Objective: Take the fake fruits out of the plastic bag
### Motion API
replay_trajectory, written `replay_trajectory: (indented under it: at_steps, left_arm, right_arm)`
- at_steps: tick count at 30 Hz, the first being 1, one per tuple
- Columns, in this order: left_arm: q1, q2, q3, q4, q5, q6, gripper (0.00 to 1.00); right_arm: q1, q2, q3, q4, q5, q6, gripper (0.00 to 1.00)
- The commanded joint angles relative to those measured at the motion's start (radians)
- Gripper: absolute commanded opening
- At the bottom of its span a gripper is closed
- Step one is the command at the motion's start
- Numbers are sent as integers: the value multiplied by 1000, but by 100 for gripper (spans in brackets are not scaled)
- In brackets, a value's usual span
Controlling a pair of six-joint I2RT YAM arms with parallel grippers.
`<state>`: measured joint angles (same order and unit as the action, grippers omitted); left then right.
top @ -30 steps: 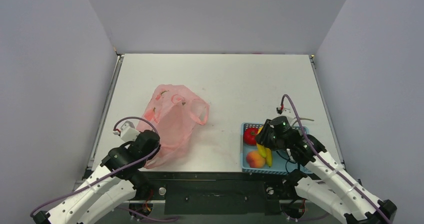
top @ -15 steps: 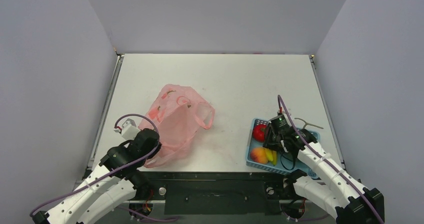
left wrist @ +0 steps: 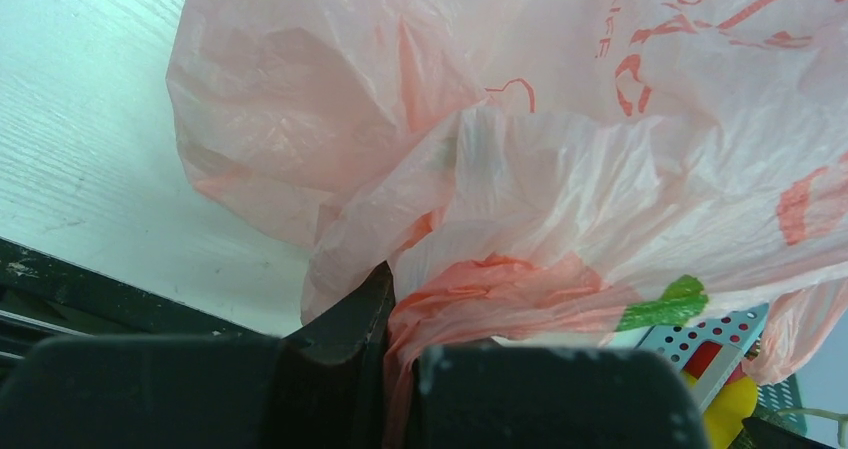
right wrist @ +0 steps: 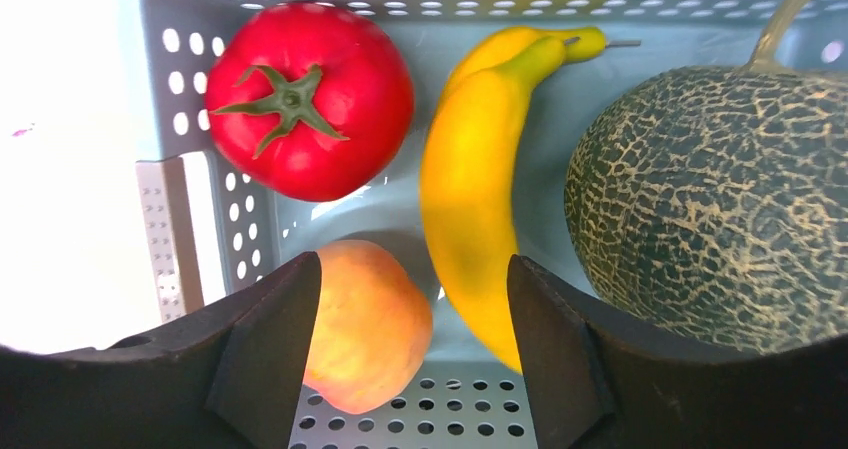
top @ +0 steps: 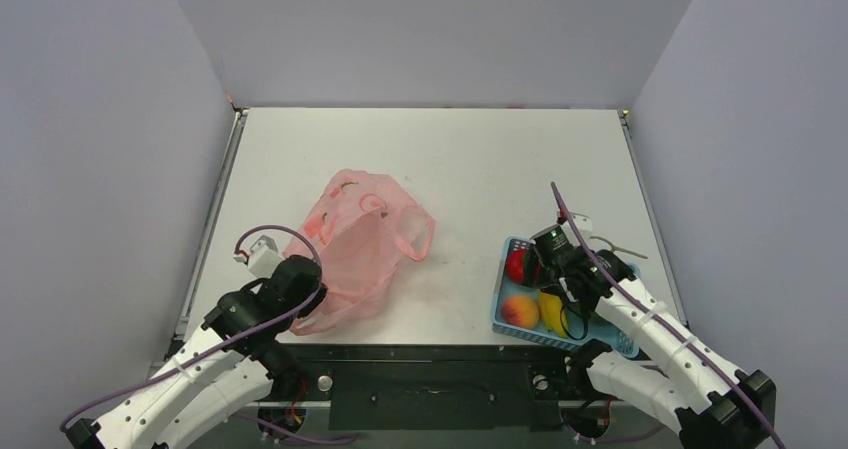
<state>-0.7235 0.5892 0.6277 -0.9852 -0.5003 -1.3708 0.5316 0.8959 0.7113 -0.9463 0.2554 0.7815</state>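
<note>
The pink plastic bag (top: 360,239) lies crumpled left of the table's middle; it fills the left wrist view (left wrist: 560,169). My left gripper (top: 300,287) is shut on the bag's near edge (left wrist: 400,359). My right gripper (top: 550,266) is open and empty above the blue basket (top: 510,319). In the right wrist view the basket (right wrist: 190,179) holds the red tomato (right wrist: 310,99), the peach (right wrist: 370,324), the yellow bananas (right wrist: 470,189) and the netted melon (right wrist: 720,209). From above I see the tomato (top: 518,266), the peach (top: 520,311) and a banana (top: 550,312); the arm hides the melon.
The basket stands at the table's front right, close to the near edge. Grey walls enclose the table on three sides. A black frame bar (top: 430,379) runs along the near edge between the arm bases.
The bag has shifted a little to the right and bunched up under my left gripper's grip. My right gripper has moved a little to the right over the basket.
</note>
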Motion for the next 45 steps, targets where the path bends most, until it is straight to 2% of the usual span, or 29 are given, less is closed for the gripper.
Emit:
replay_trajectory:
  at_steps: [1, 6, 9, 20, 22, 24, 25, 27, 34, 40, 45]
  left_arm:
    - [5, 3, 52, 55, 25, 30, 0]
    - [5, 6, 70, 95, 77, 97, 0]
    - [5, -1, 75, 101, 98, 114, 0]
    - [5, -19, 90, 116, 62, 151, 0]
    - [7, -4, 112, 108, 53, 169, 9]
    - [9, 18, 142, 90, 48, 207, 24]
    - [12, 33, 156, 83, 46, 217, 36]
    - [15, 55, 215, 52, 40, 250, 45]
    - [32, 128, 439, -81, 35, 380, 48]
    - [33, 179, 703, -188, -9, 539, 49]
    - [32, 221, 737, -172, -70, 677, 49]
  right_arm:
    - [94, 20, 97, -74, 182, 39, 66]
    - [220, -9, 150, 15, 152, 6, 75]
    - [239, -8, 160, 68, 105, -24, 77]
    - [267, 10, 217, 116, 101, -49, 80]
    - [268, -5, 208, 116, 101, -41, 81]
    - [268, -28, 202, 118, 108, -37, 83]
    - [269, -37, 202, 118, 111, -39, 83]
    - [268, -61, 211, 111, 119, -42, 84]
    - [265, -104, 327, 47, 158, -82, 87]
    - [265, -115, 423, -18, 213, -124, 88]
    - [266, -129, 441, -25, 226, -139, 89]
